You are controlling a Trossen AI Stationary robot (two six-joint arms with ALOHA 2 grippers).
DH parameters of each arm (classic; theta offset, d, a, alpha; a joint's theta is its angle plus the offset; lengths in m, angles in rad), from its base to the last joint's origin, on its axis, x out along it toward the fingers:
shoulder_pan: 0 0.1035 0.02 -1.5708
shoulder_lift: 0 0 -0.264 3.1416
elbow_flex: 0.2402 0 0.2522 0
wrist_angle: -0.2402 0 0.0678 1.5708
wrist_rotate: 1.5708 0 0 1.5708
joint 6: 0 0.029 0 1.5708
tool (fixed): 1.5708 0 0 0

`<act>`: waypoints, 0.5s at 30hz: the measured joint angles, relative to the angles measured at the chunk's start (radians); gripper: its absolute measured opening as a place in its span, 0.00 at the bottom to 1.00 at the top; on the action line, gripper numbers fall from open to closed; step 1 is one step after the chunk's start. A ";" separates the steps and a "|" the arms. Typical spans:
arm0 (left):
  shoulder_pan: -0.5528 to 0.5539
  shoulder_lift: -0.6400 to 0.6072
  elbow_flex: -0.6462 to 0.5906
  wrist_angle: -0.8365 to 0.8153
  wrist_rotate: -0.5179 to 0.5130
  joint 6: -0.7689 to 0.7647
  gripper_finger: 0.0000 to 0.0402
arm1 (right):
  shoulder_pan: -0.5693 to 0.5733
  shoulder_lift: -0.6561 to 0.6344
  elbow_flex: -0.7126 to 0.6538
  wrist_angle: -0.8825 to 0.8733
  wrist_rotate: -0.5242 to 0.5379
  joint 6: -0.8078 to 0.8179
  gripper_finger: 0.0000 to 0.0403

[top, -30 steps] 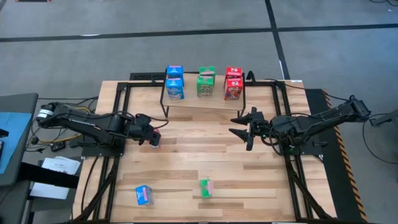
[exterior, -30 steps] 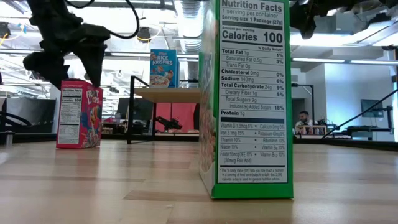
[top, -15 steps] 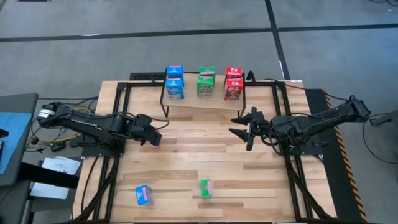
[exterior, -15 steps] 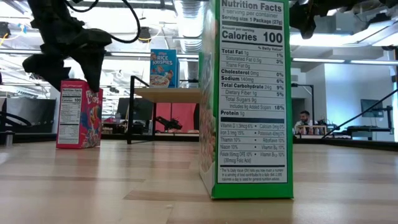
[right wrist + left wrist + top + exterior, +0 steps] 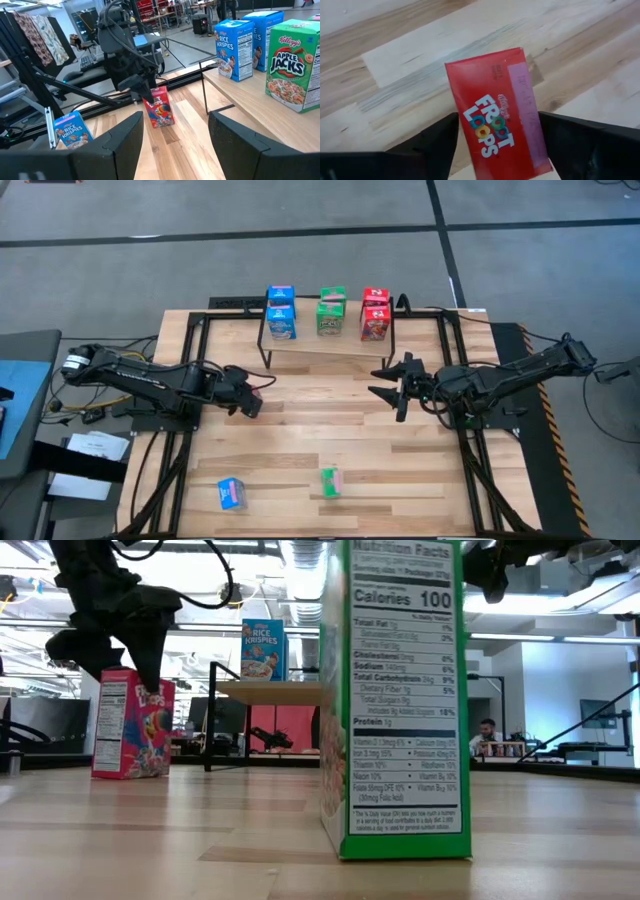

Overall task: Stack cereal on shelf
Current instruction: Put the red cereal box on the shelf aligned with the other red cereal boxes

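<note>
The left pincer [image 5: 248,402] has dropped around the red cereal box [image 5: 132,724], turning it slightly; its fingers now straddle the upright box and appear to be pinching it. From there the shelf [image 5: 325,344] lies toward one o'clock on the table [image 5: 320,440]. The right pincer [image 5: 392,380] waits spread near the shelf. From overhead, the arm hides most of the box.
</note>
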 joint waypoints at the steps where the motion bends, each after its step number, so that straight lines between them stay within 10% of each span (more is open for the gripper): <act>1: 0.000 0.001 0.000 0.001 0.000 0.001 0.61 | 0.000 0.000 0.000 0.000 0.000 0.000 0.62; 15: 0.000 0.001 0.000 0.000 0.003 0.050 0.49 | 0.000 0.000 0.000 -0.003 -0.005 0.002 0.62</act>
